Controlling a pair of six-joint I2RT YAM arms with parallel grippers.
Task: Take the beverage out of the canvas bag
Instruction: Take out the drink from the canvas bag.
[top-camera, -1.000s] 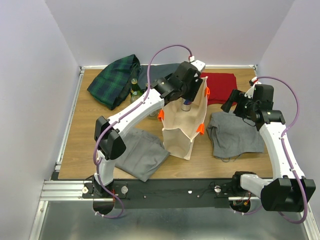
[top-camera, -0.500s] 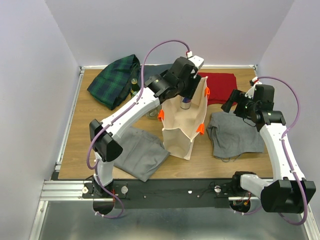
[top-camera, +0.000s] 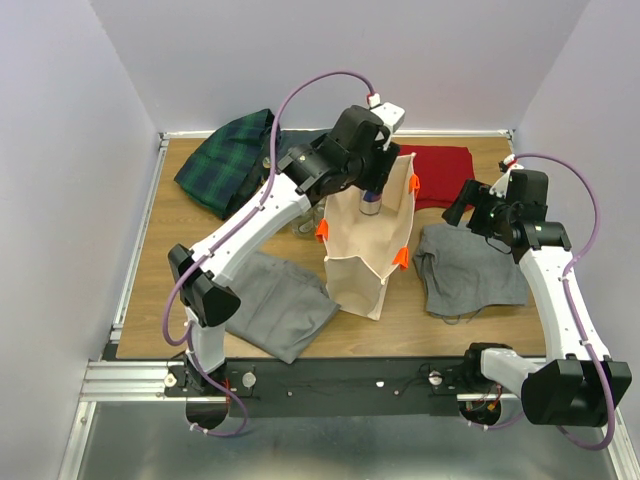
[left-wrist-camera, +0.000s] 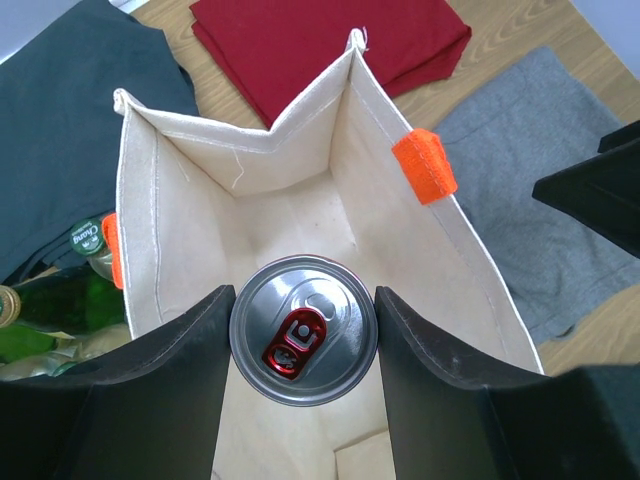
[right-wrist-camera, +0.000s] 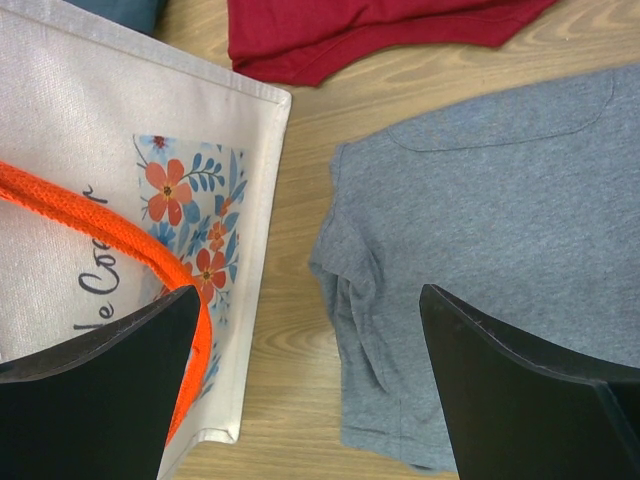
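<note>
- Lying nearest the arm bases, a flat grey cloth (top-camera: 283, 305) is spread on the wooden table (top-camera: 160, 290), to the left of the bag.
- Mid-table, the canvas bag (top-camera: 360, 265) stands upright with its mouth open and orange handles (left-wrist-camera: 424, 165) at the rim. A flower print shows on its outer side in the right wrist view.
- The beverage can (left-wrist-camera: 303, 343), silver-topped with a red pull tab, hangs upright in the bag's open mouth, with the cream walls all around it. How high it is above the bag's floor cannot be told.
- The left gripper (left-wrist-camera: 303, 300) clamps the can, one black finger pressed to each side, the jaws about halfway in.
- Right of the bag lies a second grey cloth (top-camera: 470, 265). The right gripper (right-wrist-camera: 310, 390) hovers over its edge and the bag's side, jaws spread wide, holding nothing.
- Farther back, a red cloth (top-camera: 437, 175) lies behind the bag. Green glass bottles (left-wrist-camera: 50, 315) stand just beside the bag's left wall, next to a dark cloth (left-wrist-camera: 60, 130).
- A green plaid cloth (top-camera: 225, 160) is heaped in the far left corner.
</note>
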